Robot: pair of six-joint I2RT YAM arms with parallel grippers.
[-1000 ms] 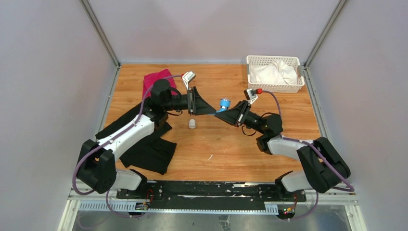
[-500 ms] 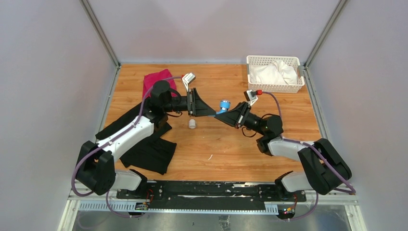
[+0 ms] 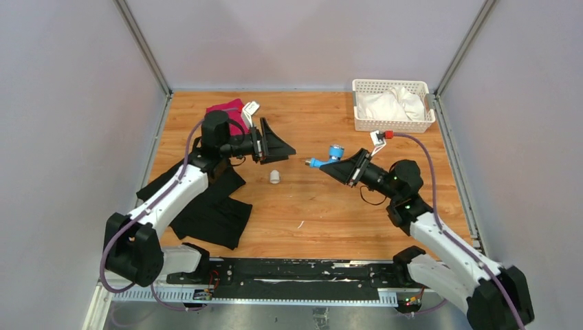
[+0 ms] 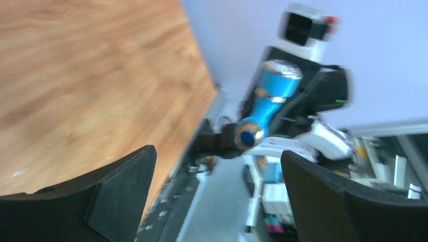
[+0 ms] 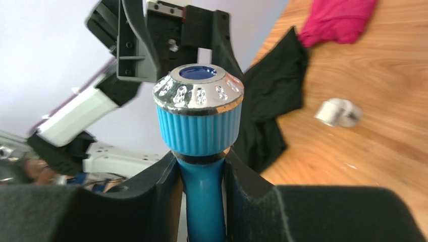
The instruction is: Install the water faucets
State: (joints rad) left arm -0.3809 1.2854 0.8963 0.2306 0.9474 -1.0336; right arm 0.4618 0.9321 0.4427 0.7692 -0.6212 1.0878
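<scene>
1. Faucet (image 3: 327,158), the small blue tap, is now held by the right gripper (image 3: 335,166) alone. The jaws are closed partway on its stem just under the ribbed knob, and the knob stands proud of the fingertips. Its open end faces the left arm.
2. A moment ago the left gripper (image 3: 284,146) was pinched on that end too. It has let go and backed off. Its jaws stand wide with nothing between them, and a clear gap separates it from the tap's tip.
3. The right gripper has drawn the tap slightly toward its own side and holds it off the table.
4. A white pipe fitting (image 3: 275,177) lies on the wood between the two grippers, nearer the left one, untouched.
5. By this showing the two-handed regrip is finished and the tap's end is free. Mating it to the fitting has not begun, and the empty left gripper looks better placed to fetch that fitting.
</scene>
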